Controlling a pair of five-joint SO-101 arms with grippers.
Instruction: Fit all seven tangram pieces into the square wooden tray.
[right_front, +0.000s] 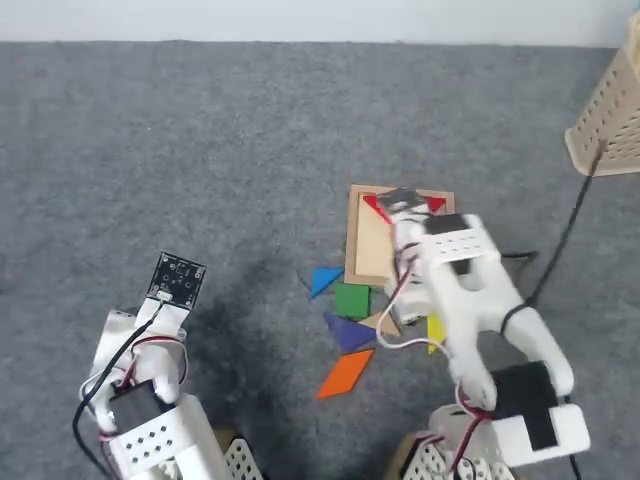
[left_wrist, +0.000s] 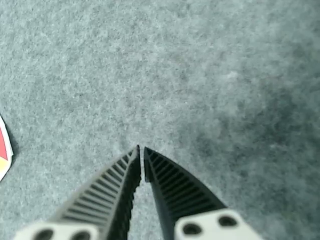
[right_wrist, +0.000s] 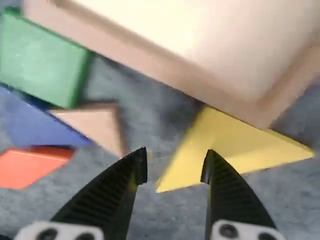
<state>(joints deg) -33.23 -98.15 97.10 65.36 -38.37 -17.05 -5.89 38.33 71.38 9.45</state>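
Note:
The square wooden tray (right_front: 368, 250) lies right of the table's middle, with a red piece (right_front: 376, 206) at its far edge, partly hidden by my right arm (right_front: 460, 270). Loose beside the tray's near side lie a blue triangle (right_front: 325, 280), green square (right_front: 351, 300), purple triangle (right_front: 348, 332), tan triangle (right_front: 384, 324), orange parallelogram (right_front: 346, 372) and yellow triangle (right_front: 436, 328). My right gripper (right_wrist: 175, 162) is open, its tips straddling a corner of the yellow triangle (right_wrist: 225, 147), just off the tray's corner (right_wrist: 200, 55). My left gripper (left_wrist: 141, 150) is shut over bare carpet.
A cream perforated basket (right_front: 610, 110) stands at the far right, with the right arm's black cable (right_front: 570, 235) passing in front of it. Grey carpet covers the table. The left arm (right_front: 150, 400) sits at the near left, away from the pieces.

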